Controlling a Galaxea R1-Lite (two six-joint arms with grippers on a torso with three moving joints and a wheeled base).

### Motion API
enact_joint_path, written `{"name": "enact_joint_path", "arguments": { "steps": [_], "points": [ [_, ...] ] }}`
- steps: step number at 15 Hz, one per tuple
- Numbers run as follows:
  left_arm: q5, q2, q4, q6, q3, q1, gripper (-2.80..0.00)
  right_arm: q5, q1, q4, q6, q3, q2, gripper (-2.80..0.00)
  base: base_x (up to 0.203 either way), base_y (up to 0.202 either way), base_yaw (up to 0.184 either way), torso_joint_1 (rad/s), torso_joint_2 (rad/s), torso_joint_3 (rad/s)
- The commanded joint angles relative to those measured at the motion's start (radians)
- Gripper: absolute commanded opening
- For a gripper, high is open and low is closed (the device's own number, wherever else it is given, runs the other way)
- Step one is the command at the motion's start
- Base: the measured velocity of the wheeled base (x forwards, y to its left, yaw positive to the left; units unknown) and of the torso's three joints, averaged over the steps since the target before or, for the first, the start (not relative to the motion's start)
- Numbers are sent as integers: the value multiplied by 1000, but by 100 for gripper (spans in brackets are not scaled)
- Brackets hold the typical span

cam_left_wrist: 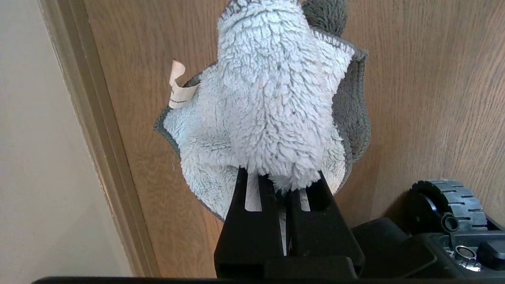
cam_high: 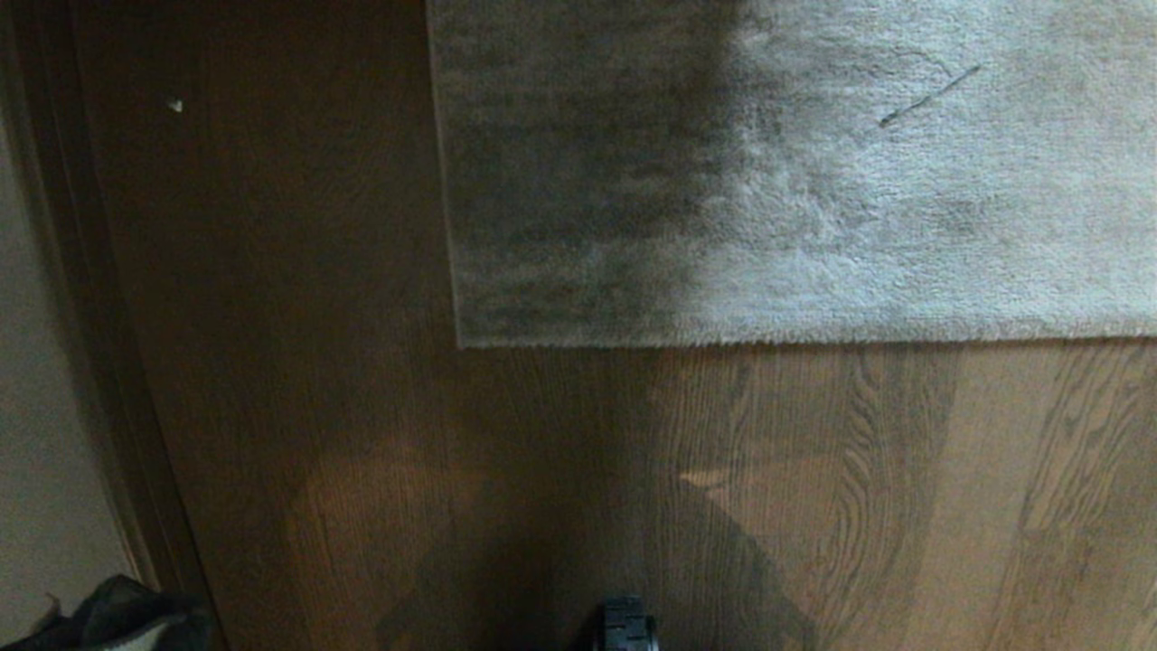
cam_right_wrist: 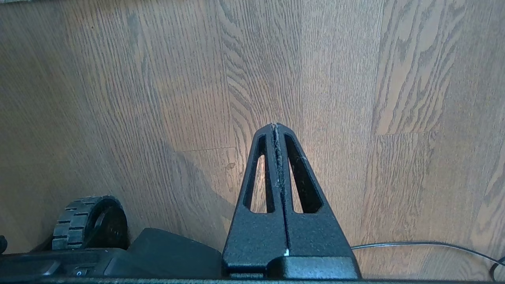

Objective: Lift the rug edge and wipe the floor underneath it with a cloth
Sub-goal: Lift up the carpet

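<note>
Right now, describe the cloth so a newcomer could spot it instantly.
Start at the wood floor beside the baseboard. Above it, the left gripper is shut on the cloth. It is the only fluffy pale blue-grey thing there, with a darker grey back and a small white tag.

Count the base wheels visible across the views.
2. One wheel beside the left gripper holding the cloth; one wheel near the shut right gripper. Others may be hidden.
</note>
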Motion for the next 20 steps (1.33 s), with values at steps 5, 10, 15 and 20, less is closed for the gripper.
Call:
{"name": "enact_joint_path", "arguments": {
  "steps": [5, 10, 15, 20],
  "points": [
    [0, 0, 0, 2, 0, 0, -280, 0, 0, 0, 0, 0, 0, -280, 0, 0, 0, 0, 0, 0],
    [0, 0, 0, 0, 0, 0, -280, 0, 0, 0, 1, 0, 0, -280, 0, 0, 0, 0, 0, 0],
    [0, 0, 0, 0, 0, 0, -280, 7, 0, 4, -67, 0, 0, -280, 0, 0, 0, 0, 0, 0],
    [0, 0, 0, 2, 0, 0, -280, 46, -1, 6, -116, 0, 0, -280, 0, 0, 0, 0, 0, 0]
  ]
}}
